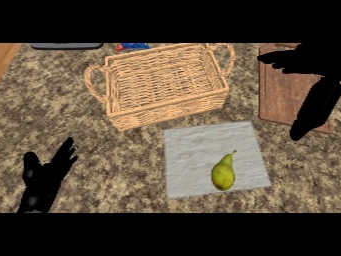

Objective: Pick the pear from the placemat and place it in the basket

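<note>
yellow-green and lying on its side, the pear [223, 173] rests on the pale grey placemat [195, 150], toward the mat's near right part, its narrow stem end pointing away from me and slightly right. nothing of mine touches it.

the wicker basket [121, 107] sits just beyond the placemat, a little to the left, turned slightly askew on the speckled stone tabletop [69, 125], with a loop handle at each short end. its near corner comes close to the mat's far edge without quite touching it, as far as i can see.

my left hand [44, 177] is low at the near left, well apart from the mat, its fingers [66, 150] straight and spread, pointing up and away, holding nothing.

my right hand [309, 60] is up at the far right, above a brown wooden board [276, 95] that lies beside the basket. its fingers [276, 57] stretch out toward the left, uncurled and empty (the dark shape running down from it toward the mat is hard to read).

a dark flat thing [66, 46] and something blue and red [132, 46] lie at the far edge.
</note>
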You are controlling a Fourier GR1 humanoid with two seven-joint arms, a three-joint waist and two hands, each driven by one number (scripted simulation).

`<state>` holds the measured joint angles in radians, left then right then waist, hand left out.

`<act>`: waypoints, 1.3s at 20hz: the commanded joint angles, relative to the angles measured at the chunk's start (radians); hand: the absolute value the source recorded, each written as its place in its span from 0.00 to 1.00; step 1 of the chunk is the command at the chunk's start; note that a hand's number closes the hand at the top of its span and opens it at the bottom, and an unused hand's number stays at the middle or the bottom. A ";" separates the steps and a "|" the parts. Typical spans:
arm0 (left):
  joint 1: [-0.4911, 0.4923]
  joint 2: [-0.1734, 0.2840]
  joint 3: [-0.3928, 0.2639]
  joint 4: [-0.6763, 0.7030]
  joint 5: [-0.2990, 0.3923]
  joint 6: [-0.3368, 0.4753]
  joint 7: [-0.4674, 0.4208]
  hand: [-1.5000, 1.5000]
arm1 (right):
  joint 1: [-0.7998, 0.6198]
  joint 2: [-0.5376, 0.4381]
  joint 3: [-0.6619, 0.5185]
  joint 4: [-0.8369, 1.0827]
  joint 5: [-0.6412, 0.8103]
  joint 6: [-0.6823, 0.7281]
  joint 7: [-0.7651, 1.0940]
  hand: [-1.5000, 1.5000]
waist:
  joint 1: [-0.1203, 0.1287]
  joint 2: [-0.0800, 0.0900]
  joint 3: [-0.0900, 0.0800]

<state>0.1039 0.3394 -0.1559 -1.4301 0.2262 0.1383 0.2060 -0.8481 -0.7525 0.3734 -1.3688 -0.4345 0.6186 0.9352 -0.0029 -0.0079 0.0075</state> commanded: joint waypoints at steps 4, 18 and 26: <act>-0.028 0.006 0.044 0.101 0.014 -0.042 0.016 0.50 | 0.155 0.092 0.020 -0.141 0.131 -0.129 0.028 0.00 | -0.008 0.006 -0.008; 0.002 -0.016 0.037 -0.024 -0.030 -0.034 0.107 0.50 | 0.302 0.237 0.060 -0.137 0.341 -0.109 0.002 0.00 | 0.004 0.007 -0.008; -0.021 -0.026 0.066 0.014 -0.038 -0.065 0.104 0.50 | 0.380 0.308 0.067 -0.100 0.518 -0.139 -0.110 0.00 | 0.005 0.008 -0.007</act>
<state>0.1142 0.3072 -0.1050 -1.4524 0.1839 0.0925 0.2453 -0.4942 -0.4828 0.4371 -1.4774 0.0103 0.4919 0.8453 0.0024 -0.0062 0.0087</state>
